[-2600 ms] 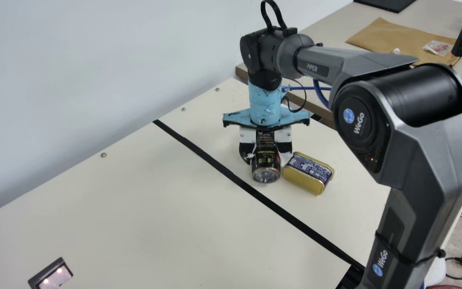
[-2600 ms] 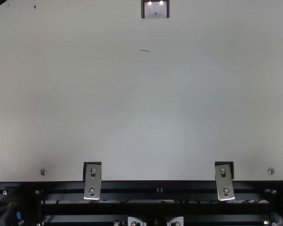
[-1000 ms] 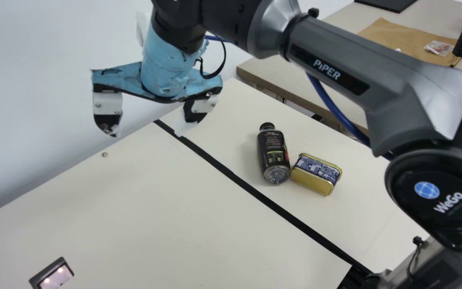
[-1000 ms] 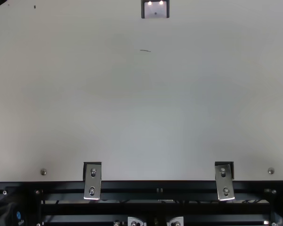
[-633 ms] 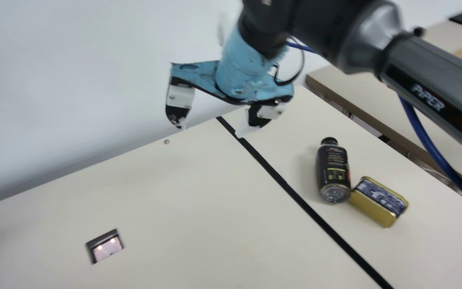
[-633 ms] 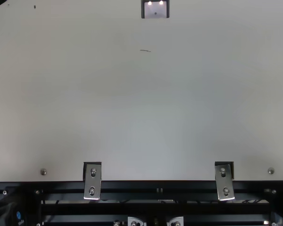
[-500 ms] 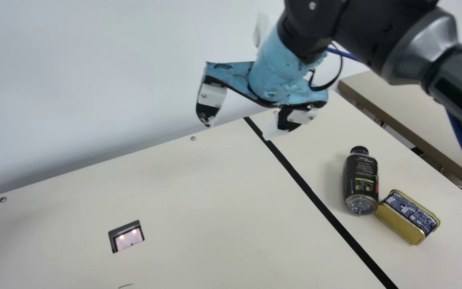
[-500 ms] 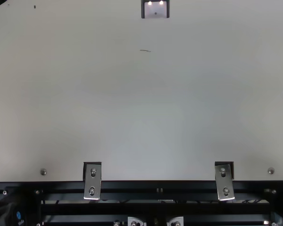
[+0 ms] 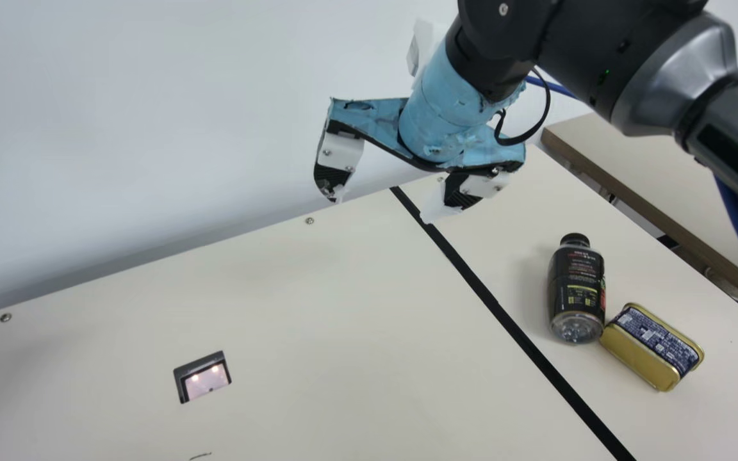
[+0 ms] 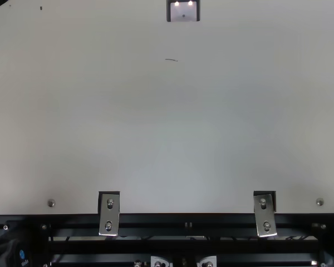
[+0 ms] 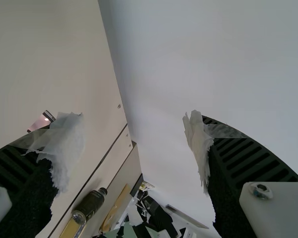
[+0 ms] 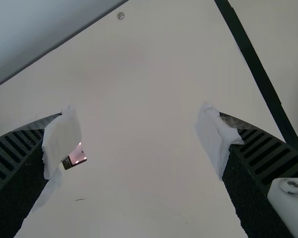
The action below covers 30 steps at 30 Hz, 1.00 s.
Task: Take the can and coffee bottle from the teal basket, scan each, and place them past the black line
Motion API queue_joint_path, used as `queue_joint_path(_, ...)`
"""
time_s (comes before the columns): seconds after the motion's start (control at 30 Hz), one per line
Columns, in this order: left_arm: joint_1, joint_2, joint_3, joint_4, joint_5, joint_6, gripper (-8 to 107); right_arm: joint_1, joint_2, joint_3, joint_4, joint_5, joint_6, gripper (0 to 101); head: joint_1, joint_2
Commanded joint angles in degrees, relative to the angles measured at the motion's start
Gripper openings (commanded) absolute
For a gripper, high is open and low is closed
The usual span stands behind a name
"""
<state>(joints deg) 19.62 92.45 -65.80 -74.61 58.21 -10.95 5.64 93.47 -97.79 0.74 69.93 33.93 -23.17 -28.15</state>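
Main view: a lit scanner window point(image 9: 202, 378) is sitting in the surface point(image 9: 343, 307) at near left, and a black line point(image 9: 503, 314) is running from far centre to near right. Beyond it, the coffee bottle point(image 9: 577, 294) is lying on its side, cap pointing away, with the can point(image 9: 647, 349) resting at its base, touching or just beside. The right arm point(image 9: 631, 70) is crossing the upper right, partly covering the wall point(image 9: 151, 115) and a second table point(image 9: 676, 160). The cream surface is meeting the pale wall along its far edge. Over the line's far end, the right gripper point(image 9: 387, 210) is hanging above the surface, its jaws standing wide apart and empty. In the left wrist view, the left gripper point(image 11: 134, 148) is also holding its jaws wide and empty.
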Motion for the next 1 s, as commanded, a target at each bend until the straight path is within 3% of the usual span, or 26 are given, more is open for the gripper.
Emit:
queue_joint_path(0.0,0.00,0.00,0.00,0.00,0.00,0.00,90,-0.36,0.02,0.02,0.21,-0.03,-0.42,101,-1.73,0.50)
queue_joint_path(0.17,1.78,-0.52,0.34,-0.68,2.58,-1.03,90,0.83,-2.55,1.26,-2.01,-0.79,0.67,101,-1.73,0.50)
queue_joint_path(0.4,9.28,-5.33,3.61,-2.77,11.69,1.75,90,6.67,-10.97,6.86,-7.84,-2.51,5.55,101,-1.73,0.50)
queue_joint_path(0.67,11.56,-13.56,11.62,-7.91,11.69,17.21,90,17.07,-21.30,15.54,-18.06,-3.40,15.40,101,-1.73,0.50)
queue_joint_path(0.7,11.22,-11.59,9.81,-7.21,11.63,11.72,90,14.16,-18.63,13.35,-14.83,-3.44,12.45,101,-1.73,0.50)
queue_joint_path(0.77,11.50,-13.38,11.30,-7.81,11.63,14.88,90,16.33,-20.77,15.23,-17.20,-3.31,14.68,101,-1.73,0.50)
queue_joint_path(0.97,11.41,-13.89,11.38,-7.56,11.09,17.57,90,17.13,-21.54,15.62,-17.81,-3.40,15.41,101,-1.73,0.50)
